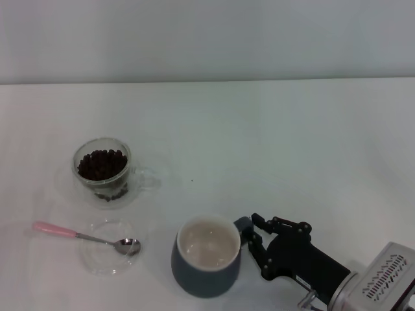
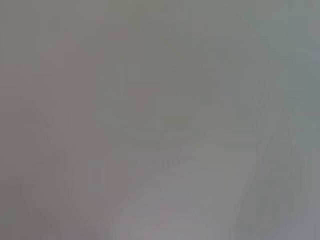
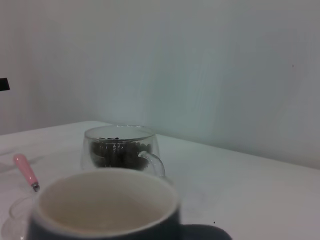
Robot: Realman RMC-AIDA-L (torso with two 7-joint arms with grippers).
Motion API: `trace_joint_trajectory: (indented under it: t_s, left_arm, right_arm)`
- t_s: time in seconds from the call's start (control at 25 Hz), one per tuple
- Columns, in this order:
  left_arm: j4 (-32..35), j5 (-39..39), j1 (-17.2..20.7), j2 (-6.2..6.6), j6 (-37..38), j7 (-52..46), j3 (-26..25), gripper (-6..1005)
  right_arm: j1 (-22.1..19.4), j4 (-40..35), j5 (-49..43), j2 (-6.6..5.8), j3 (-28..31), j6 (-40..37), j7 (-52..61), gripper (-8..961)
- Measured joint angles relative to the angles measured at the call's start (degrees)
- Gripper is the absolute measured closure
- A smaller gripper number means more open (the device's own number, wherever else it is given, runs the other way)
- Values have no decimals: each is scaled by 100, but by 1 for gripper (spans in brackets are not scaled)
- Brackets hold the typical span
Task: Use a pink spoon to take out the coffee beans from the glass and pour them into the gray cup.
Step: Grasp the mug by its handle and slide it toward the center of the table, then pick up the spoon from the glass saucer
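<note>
The gray cup point(image 1: 206, 259) stands empty at the front of the table, its cream inside showing; it fills the bottom of the right wrist view point(image 3: 102, 210). My right gripper point(image 1: 251, 230) is at the cup's right side, closed on its handle. The glass point(image 1: 104, 171) full of coffee beans point(image 1: 102, 164) stands at the left, its handle to the right; it also shows in the right wrist view point(image 3: 120, 147). The pink spoon point(image 1: 84, 236) lies in front of the glass, its bowl resting on a flat clear glass disc point(image 1: 107, 247). The left gripper is out of view.
The white table point(image 1: 272, 142) reaches back to a pale wall. The left wrist view shows only a blank grey surface. The right arm's body point(image 1: 376, 285) enters from the lower right corner.
</note>
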Motion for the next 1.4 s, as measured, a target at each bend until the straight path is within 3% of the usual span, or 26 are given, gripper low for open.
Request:
trace_joint_trajectory:
  t_s: [0.44, 0.64, 0.88, 1.08, 1.2, 1.4]
  left_arm:
    - [0, -5, 14, 0, 0, -1, 0, 107]
    - [11, -9, 62, 0, -2, -10, 0, 107]
    - [31, -5, 92, 0, -6, 2, 0, 107]
    - [44, -2, 68, 1, -6, 4, 0, 107]
    - [49, -9, 63, 0, -5, 8, 0, 107]
    - [51, -5, 61, 4, -3, 20, 6, 106]
  right_arm:
    - [2, -3, -20, -10, -89, -69, -11, 609]
    - [-51, -35, 6, -32, -75, -114, 13, 598]
    - [-175, -52, 11, -55, -95, -373, 75, 409]
    - [-350, -203, -23, -68, -106, -516, 488, 169]
    - [-466, -373, -23, -74, -212, -805, 785, 91]
    - [-724, -856, -22, -81, -581, -1558, 1429, 91]
